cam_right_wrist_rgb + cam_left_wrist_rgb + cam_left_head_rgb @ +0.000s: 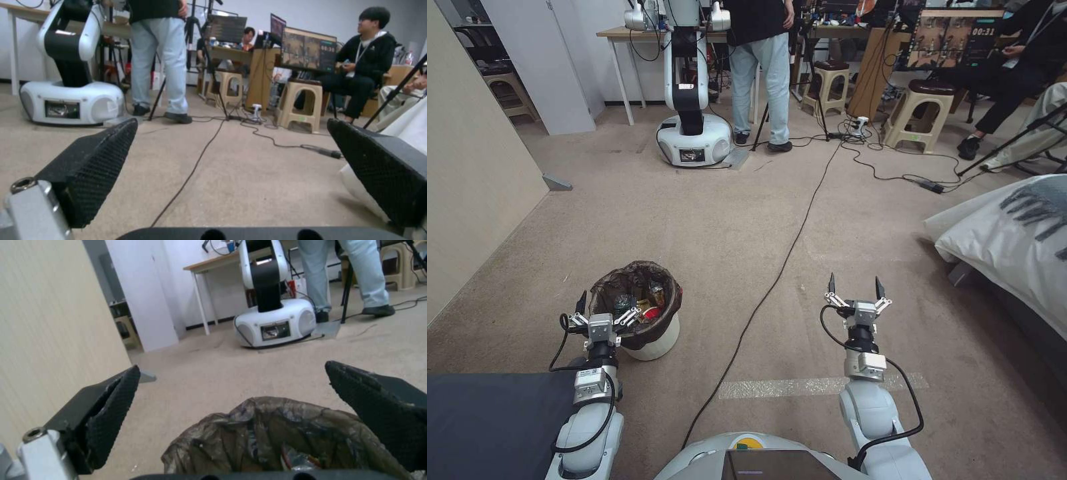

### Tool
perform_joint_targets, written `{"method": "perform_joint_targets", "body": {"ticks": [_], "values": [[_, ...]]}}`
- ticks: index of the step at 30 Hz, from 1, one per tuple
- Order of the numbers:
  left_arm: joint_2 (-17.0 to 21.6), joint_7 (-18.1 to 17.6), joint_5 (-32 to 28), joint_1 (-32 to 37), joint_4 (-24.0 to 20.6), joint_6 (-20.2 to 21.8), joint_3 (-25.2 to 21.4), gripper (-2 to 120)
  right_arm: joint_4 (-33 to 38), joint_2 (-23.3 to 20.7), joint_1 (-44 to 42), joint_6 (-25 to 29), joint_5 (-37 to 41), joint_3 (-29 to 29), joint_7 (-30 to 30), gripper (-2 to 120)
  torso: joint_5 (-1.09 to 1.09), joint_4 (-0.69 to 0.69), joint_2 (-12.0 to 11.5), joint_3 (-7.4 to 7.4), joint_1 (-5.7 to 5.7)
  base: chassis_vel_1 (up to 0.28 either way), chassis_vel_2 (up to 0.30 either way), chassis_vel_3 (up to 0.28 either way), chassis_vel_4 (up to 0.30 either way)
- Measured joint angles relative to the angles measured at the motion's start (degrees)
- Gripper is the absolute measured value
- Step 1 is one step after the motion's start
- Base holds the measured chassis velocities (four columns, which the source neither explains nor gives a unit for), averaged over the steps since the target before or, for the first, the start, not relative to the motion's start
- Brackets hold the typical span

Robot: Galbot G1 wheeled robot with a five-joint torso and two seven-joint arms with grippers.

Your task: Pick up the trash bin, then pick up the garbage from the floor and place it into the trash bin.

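Your left gripper (604,308) is spread wide and grasps nothing. It hangs over the near-left edge of the trash bin (657,343), which stands on the carpet (747,220) just ahead of your left arm. In the head view one finger points up outside the rim on the wall side, and the other lies across the bag liner (607,288) at the rim. In the left wrist view the crumpled liner (267,426) sits low between the two dark fingers (111,413), but you cannot tell whether either finger touches it.

The garbage (644,303) lies inside the bin: a clear bottle, something yellow and something red show in the opening.

Your right gripper (856,288) is also released, fingers apart, held above bare carpet well to the right of the bin, with a black cable (774,280) running between them.
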Motion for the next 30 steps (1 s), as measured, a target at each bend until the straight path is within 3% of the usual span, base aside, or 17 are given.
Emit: {"method": "perform_joint_targets", "body": {"ticks": [30], "values": [[0.04,0.1,-0.21,-0.13,-0.12,0.47,-0.04,100,0.0,0.0,0.12,-0.17,0.08,0.0,0.0,100,0.0,0.0,-0.01,0.0,0.0,0.0,0.0,0.0,0.0]]}}
